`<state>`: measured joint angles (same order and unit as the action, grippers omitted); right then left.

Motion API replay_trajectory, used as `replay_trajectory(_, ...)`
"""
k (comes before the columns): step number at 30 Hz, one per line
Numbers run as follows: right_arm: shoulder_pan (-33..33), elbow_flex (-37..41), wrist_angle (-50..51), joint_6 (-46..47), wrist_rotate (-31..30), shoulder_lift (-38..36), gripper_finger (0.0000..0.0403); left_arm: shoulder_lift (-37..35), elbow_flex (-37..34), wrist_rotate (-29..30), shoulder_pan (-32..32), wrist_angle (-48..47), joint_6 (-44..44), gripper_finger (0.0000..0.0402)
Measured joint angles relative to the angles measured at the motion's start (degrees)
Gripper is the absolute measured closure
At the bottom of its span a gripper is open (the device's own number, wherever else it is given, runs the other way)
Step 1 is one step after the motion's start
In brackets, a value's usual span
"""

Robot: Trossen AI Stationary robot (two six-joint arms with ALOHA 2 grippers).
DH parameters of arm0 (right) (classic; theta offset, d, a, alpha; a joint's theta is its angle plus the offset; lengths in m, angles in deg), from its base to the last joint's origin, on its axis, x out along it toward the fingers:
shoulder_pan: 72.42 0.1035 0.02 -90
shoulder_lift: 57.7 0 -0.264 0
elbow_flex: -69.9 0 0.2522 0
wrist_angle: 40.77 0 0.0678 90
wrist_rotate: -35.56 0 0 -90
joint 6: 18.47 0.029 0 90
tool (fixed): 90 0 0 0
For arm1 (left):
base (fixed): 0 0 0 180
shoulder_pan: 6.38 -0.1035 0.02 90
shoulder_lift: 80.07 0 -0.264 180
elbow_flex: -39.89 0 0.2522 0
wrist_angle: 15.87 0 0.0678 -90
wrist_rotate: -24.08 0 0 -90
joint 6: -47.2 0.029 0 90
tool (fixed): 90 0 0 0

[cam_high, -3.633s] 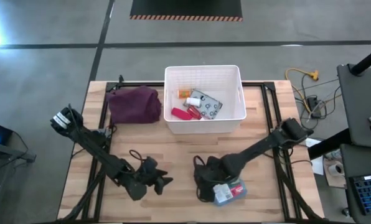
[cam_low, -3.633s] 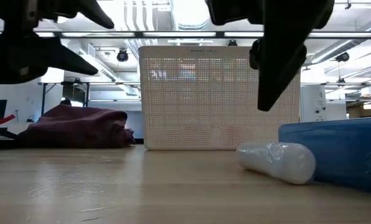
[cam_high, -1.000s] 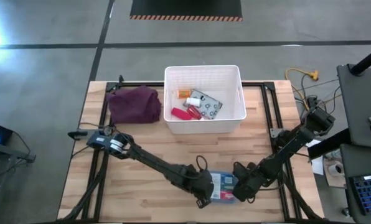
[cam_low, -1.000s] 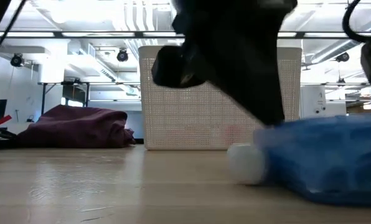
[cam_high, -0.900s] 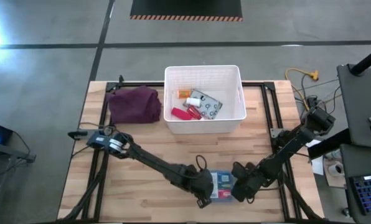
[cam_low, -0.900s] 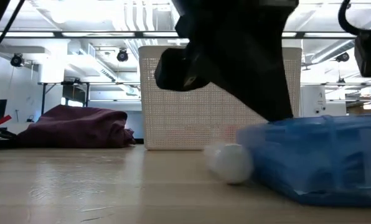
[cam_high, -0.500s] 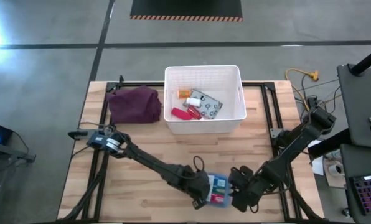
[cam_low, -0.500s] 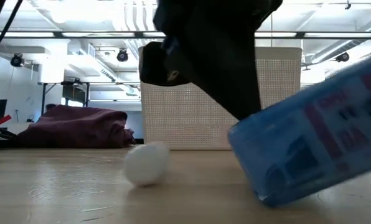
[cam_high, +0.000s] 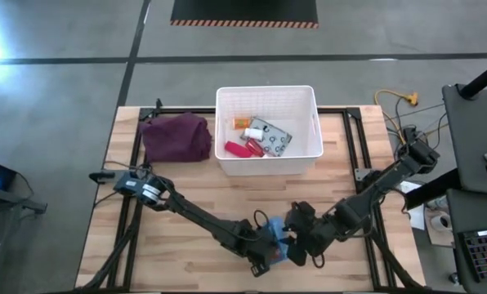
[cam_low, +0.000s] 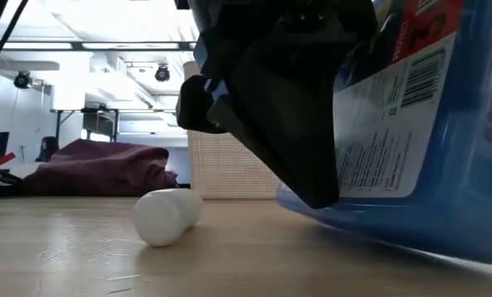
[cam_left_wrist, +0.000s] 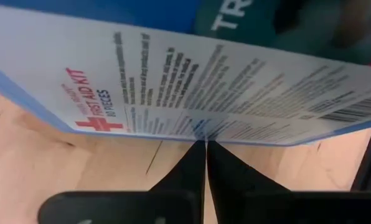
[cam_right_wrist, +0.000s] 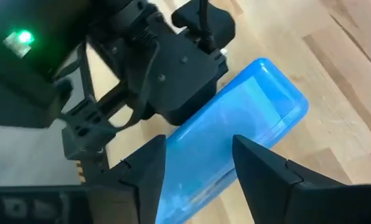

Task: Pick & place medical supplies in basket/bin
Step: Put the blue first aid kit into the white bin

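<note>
The blue-and-red flat box [cam_high: 276, 243] [cam_low: 411, 124] stands tipped up on a long edge near the table's front middle, between my two grippers. My left gripper [cam_high: 262, 250] [cam_left_wrist: 205, 144] is shut, with its tips at the box's printed face [cam_left_wrist: 173, 81]. My right gripper [cam_high: 295, 240] [cam_right_wrist: 200, 140] is part open just above the box [cam_right_wrist: 248, 106]. A white small bottle [cam_low: 165, 216] lies on its side on the wood. The white bin [cam_high: 268, 131] at the table's far middle holds several supplies: red, orange, white and patterned. My left gripper touches the lower edge of the box's printed face [cam_left_wrist: 201, 132] with its shut fingertips, coming steeply down from the table's left. My right gripper has its two fingers above the box, not yet around it, coming from the table's right. The box is tilted, its low edge close to the table.
A maroon-purple cloth bundle [cam_high: 176, 137] lies left of the bin. Dark frame rails [cam_high: 359, 155] run along the table's left and right sides. Bare wood [cam_high: 186, 192] lies between the bin and the grippers.
The box has tipped from lying flat up onto a long edge and shifted toward the table's left. My right gripper has risen. The white bottle has rolled away from the box toward the left and now lies apart from it.
</note>
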<state>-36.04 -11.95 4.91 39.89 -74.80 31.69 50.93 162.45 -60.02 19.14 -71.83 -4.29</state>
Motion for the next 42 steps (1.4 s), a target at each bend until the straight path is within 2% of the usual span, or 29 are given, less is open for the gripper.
replay_trajectory(10, -0.42, 4.41, -11.76, 3.68, 1.57, -0.2, 0.0169, -0.7, -3.28, 0.63, 1.66, -0.24, -2.53, 0.0401)
replay_trajectory(21, -0.21, 3.37, -10.49, -1.72, 0.4, -0.87, 0.0107, -1.58, -7.44, 2.62, 2.71, 4.25, -7.52, 0.0401)
replay_trajectory(23, -0.16, 2.5, -5.79, -0.31, 0.1, -1.82, 0.0105, -1.63, -7.95, 2.63, 2.78, 4.68, -7.62, 0.0401)
replay_trajectory(26, 0.61, 1.97, 4.99, 7.4, -0.94, -3.92, 0.0104, -1.68, -8.5, 2.67, 2.91, 5.15, -7.61, 0.0401)
replay_trajectory(30, 2.85, 4.07, 20.41, 22.19, -1.2, -6.08, 0.0103, -1.73, -9.58, 2.65, 2.99, 6.58, -7.63, 0.0401)
replay_trajectory(32, 4.14, 6.84, 23.62, 29.58, 0.37, -8.0, 0.0103, -1.75, -10.01, 2.59, 2.99, 7.32, -7.68, 0.0401)
replay_trajectory(36, 7.03, 18.38, 18.88, 42.14, 6.3, -11.23, 0.0104, -1.78, -9.13, 2.54, 2.99, 7.35, -7.78, 0.0402)
replay_trajectory(39, 8.36, 27.06, 8.03, 49.13, 5.82, -13.62, 0.0111, -2.15, -8.07, 1.69, 2.98, 10.44, -7.15, 0.0402)
replay_trajectory(42, 8.38, 32.11, -1.37, 51.06, 4.88, -14.33, 0.013, -2.42, -7.8, -0.91, 2.62, 15.38, -6.25, 0.0402)
